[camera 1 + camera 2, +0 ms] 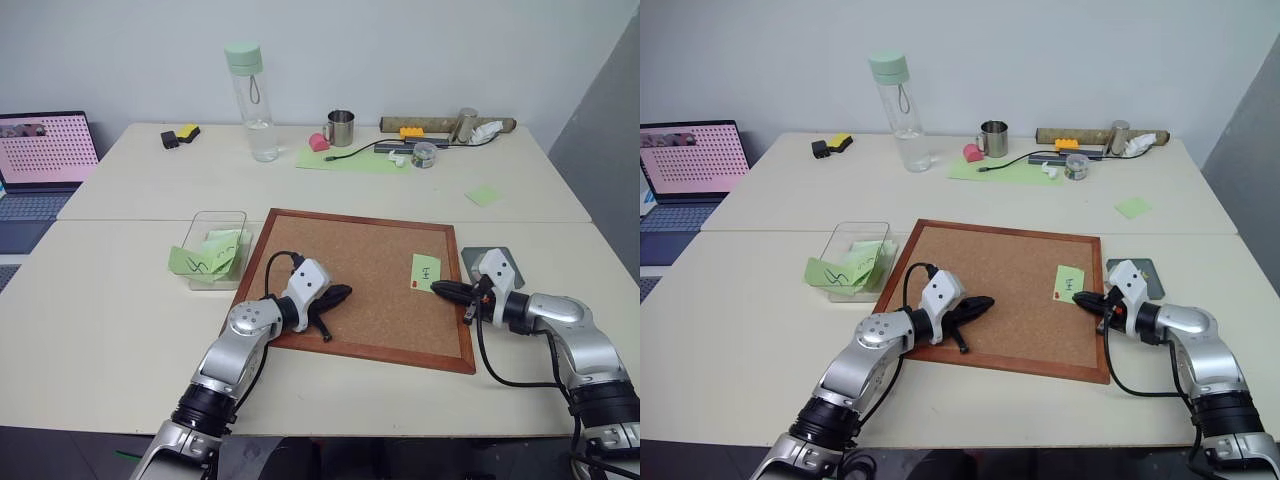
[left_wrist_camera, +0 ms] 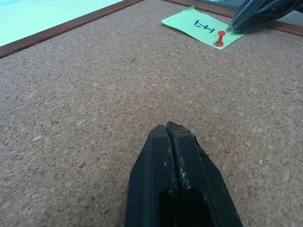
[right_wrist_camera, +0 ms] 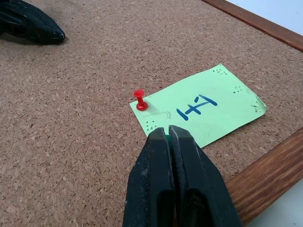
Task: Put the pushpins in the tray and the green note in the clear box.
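The right gripper (image 3: 168, 135) is pressing its two black fingers together at the near edge of the green note (image 3: 201, 111), and a sliver of green is showing between the tips; whether that is a pin head or the paper is hard to tell. The note, marked with an "H"-like stroke, is lying flat on the corkboard (image 1: 370, 262) at about 3 o'clock, and a red pushpin (image 3: 140, 100) is standing upright in its corner. The left gripper (image 2: 171, 135) is likewise closed with nothing between its fingers, and is resting over bare cork near the middle of the board.

The clear box (image 1: 203, 226) is sitting just off the board's 9 o'clock side, holding several green notes with black squiggles (image 1: 203, 260), one of them spilling over the near wall. The dark grey tray (image 1: 505, 258) is lying at the board's 3 o'clock side; the right arm is covering most of it, so its contents cannot be made out.

Everything is resting on pale tables pushed together before a white wall. At 12 o'clock a bottle with a green cap (image 1: 250, 100) and a metal mug (image 1: 341, 127) are standing, and a laptop (image 1: 42, 165) is sitting open at 10 o'clock, cut off by the frame.
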